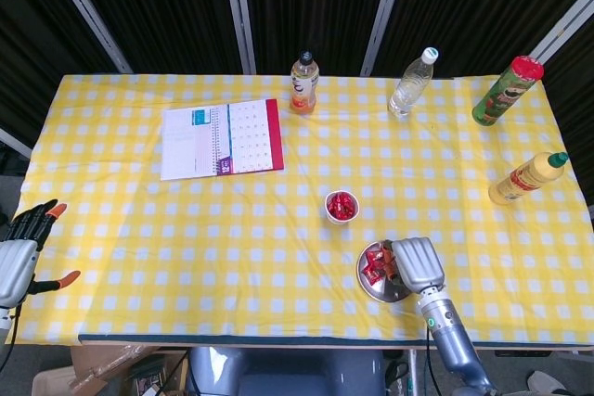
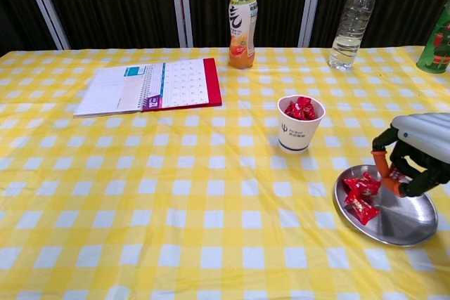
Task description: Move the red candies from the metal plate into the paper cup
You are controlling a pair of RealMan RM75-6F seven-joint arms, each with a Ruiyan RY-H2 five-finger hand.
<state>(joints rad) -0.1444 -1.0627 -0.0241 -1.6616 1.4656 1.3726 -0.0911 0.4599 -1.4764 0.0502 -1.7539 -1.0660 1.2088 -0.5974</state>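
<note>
The metal plate (image 2: pixel 402 220) (image 1: pixel 368 285) lies near the table's front right, with red candies (image 2: pixel 361 196) (image 1: pixel 375 263) on its left side. The white paper cup (image 2: pixel 299 134) (image 1: pixel 340 207) stands just behind it to the left, with red candies inside. My right hand (image 2: pixel 415 157) (image 1: pixel 416 264) hovers over the plate's back right part, fingers curled, pinching a red candy between thumb and fingertips. My left hand (image 1: pixel 22 249) hangs at the table's front left edge with fingers spread and nothing in it; the chest view does not show it.
An open notebook (image 2: pixel 150 86) lies at the back left. An orange drink bottle (image 2: pixel 242 24) and a water bottle (image 2: pixel 350 22) stand along the back edge. A green can (image 1: pixel 507 91) and a yellow squeeze bottle (image 1: pixel 526 178) stand at the right.
</note>
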